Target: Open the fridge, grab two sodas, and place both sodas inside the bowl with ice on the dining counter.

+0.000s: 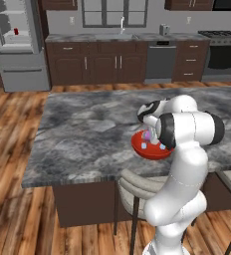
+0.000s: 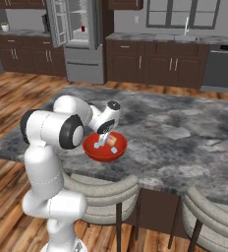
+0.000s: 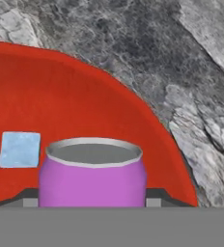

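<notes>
Ice cube (image 3: 20,149) beside purple soda (image 3: 92,176)

1. We see the bowl (image 1: 150,148) on the tabletop (image 1: 87,134), near its front edge, above a stool (image 1: 137,187) tucked under that edge.
2. We find the can (image 3: 92,173) on its side in the bowl, between the fingers of the tool (image 3: 92,202), with an ice piece (image 3: 20,149) just beside it.
3. The fridge (image 1: 20,45) stands well behind the tabletop's far left corner, doors open, another can (image 1: 16,31) on a shelf inside.
</notes>
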